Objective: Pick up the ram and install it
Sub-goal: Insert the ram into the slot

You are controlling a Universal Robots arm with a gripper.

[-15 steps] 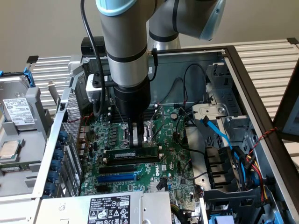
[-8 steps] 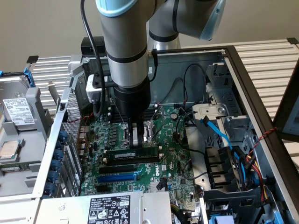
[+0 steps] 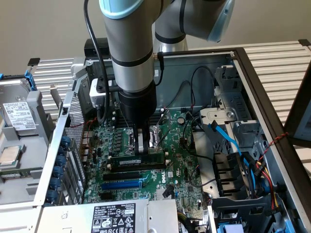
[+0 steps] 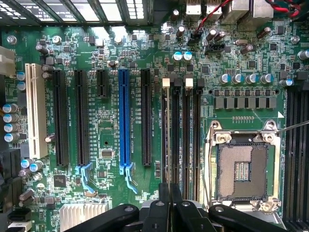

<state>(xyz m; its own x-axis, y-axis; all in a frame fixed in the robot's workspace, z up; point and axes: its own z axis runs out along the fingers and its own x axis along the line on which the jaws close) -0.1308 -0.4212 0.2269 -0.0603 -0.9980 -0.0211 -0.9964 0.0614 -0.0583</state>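
gripper (image 3: pixel 144 145) over the motherboard (image 3: pixel 180 170) – jaws narrow, clamped on the top edge of the ram (image 3: pixel 131 159). ram upright, edge-down at the black memory slots (image 4: pixel 186 135) – beside the cpu socket (image 4: pixel 241 166).

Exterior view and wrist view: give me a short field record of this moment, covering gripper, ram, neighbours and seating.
gripper: down at the motherboard, shut on the ram's top edge
ram: upright along a black memory slot, green face and white label showing
neighbours: blue expansion slot on one side, empty CPU socket on the other
seating: cannot tell whether fully pressed in
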